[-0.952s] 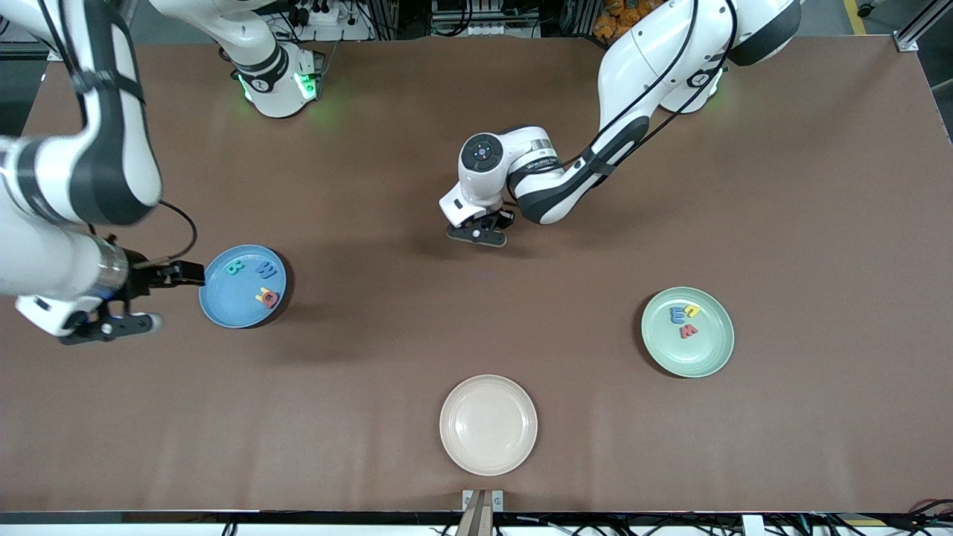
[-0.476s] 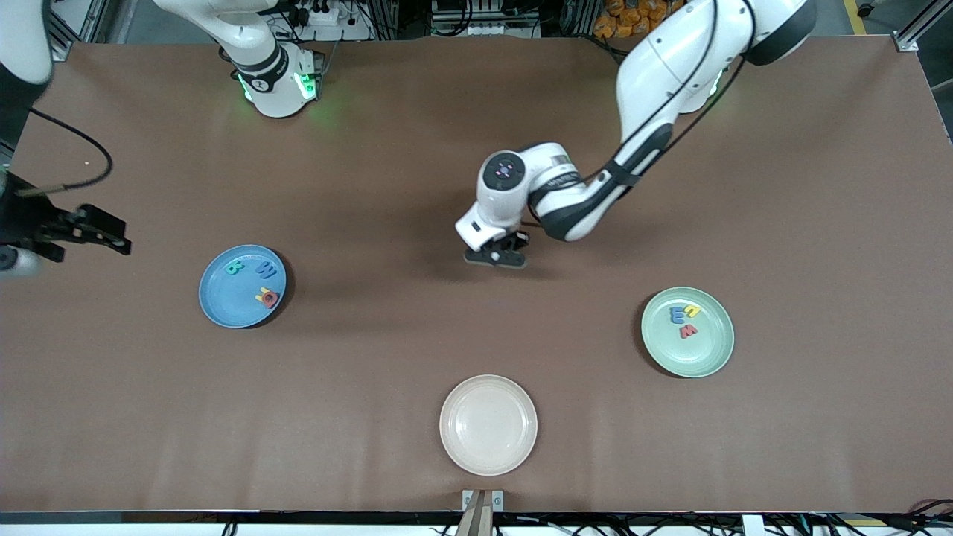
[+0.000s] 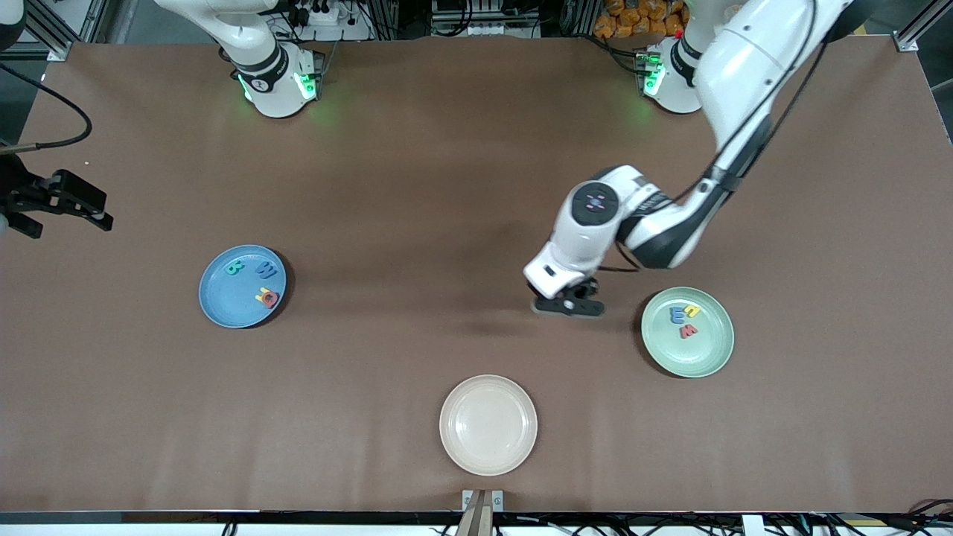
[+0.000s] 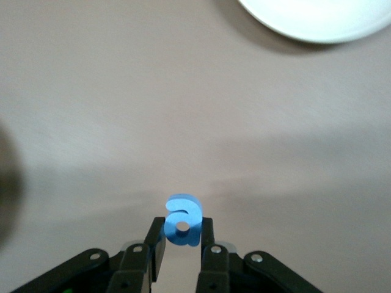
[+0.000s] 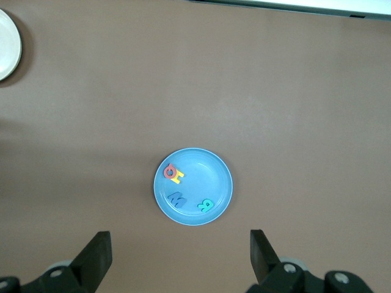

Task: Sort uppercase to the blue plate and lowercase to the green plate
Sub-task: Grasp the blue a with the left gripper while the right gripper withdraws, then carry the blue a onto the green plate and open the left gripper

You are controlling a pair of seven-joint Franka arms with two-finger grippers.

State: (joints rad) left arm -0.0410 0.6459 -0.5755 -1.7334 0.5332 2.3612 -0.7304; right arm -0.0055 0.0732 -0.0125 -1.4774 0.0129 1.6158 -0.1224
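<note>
My left gripper (image 3: 569,307) hangs over bare table beside the green plate (image 3: 715,357), shut on a blue lowercase a (image 4: 183,217) that stands between its fingertips (image 4: 182,229). In the green plate lie a blue m (image 3: 677,315), a yellow h (image 3: 692,310) and a red w (image 3: 689,330). The blue plate (image 3: 223,309) holds a teal R (image 3: 235,266), a blue W (image 3: 265,270), and a yellow H with a red Q (image 3: 268,298) touching. My right gripper (image 5: 179,239) waits open and empty, high over the table's edge at the right arm's end, looking down on the blue plate (image 5: 219,174).
An empty cream plate (image 3: 488,424) sits near the front camera at the table's middle; its rim (image 4: 317,24) also shows in the left wrist view. The brown table (image 3: 387,223) is bare between the plates.
The left arm has carried the blue a from over the table's middle toward the green plate. The right arm has pulled up and away from the blue plate toward the table's edge.
</note>
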